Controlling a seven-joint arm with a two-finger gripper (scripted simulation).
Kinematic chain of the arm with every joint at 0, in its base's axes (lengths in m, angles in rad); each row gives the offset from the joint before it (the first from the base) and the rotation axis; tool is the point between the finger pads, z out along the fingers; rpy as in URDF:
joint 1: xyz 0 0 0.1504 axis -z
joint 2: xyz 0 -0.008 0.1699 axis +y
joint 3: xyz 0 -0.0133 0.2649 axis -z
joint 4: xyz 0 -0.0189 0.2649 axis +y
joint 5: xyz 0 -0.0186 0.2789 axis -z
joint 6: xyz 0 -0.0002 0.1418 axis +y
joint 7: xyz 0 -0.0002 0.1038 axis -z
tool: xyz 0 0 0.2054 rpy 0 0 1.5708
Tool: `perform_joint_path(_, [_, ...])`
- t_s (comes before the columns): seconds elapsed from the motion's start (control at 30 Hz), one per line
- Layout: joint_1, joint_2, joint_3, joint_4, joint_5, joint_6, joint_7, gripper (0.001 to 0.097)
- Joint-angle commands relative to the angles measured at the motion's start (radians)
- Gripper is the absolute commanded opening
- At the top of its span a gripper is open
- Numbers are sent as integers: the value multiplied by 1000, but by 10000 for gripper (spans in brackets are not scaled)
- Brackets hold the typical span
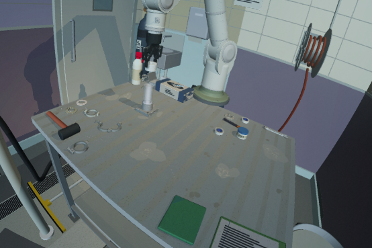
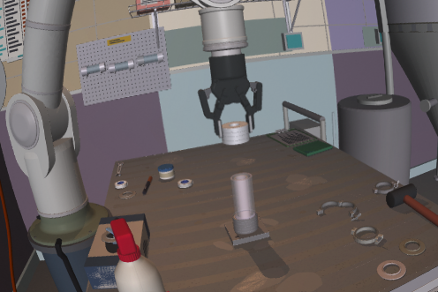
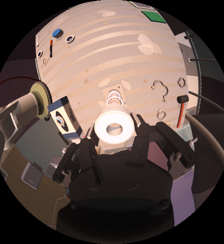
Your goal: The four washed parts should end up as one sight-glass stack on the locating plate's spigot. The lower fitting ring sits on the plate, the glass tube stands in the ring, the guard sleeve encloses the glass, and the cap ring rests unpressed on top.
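My gripper [image 2: 234, 129] hangs high above the table, over the stack. The white cap ring [image 2: 235, 132] [image 3: 114, 127] [image 1: 151, 66] is held between its closed fingers, its hole facing down. Below it the locating plate [image 2: 247, 234] lies on the table. The knurled lower fitting ring [image 2: 245, 223] sits on the plate. The pale guard sleeve [image 2: 242, 194] [image 1: 147, 93] stands upright in the ring, around the glass tube, whose rim shows inside it from the wrist camera [image 3: 114, 96]. The cap ring is well clear of the sleeve's top.
Behind the table stand a pegboard [image 2: 122, 65] and a grey tank [image 2: 374, 133]. A spray bottle [image 2: 132, 263] and a blue box [image 1: 174, 90] sit near the robot's base. Clamps [image 2: 337, 207], washers [image 2: 391, 269] and a mallet [image 1: 63, 126] lie to one side. Small tape rolls and a pen [image 1: 231, 123] lie opposite.
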Motion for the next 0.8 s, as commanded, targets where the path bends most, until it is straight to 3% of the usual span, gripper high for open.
perform_joint_path(0.0, [-11, -2, 15, 0, -7, -1, 7, 80])
perform_joint_path(0.4, [-139, -18, 184, 4, -90, -13, 84, 80])
perform_joint_path(0.77, [-183, -24, 243, 6, -118, -17, 111, 80])
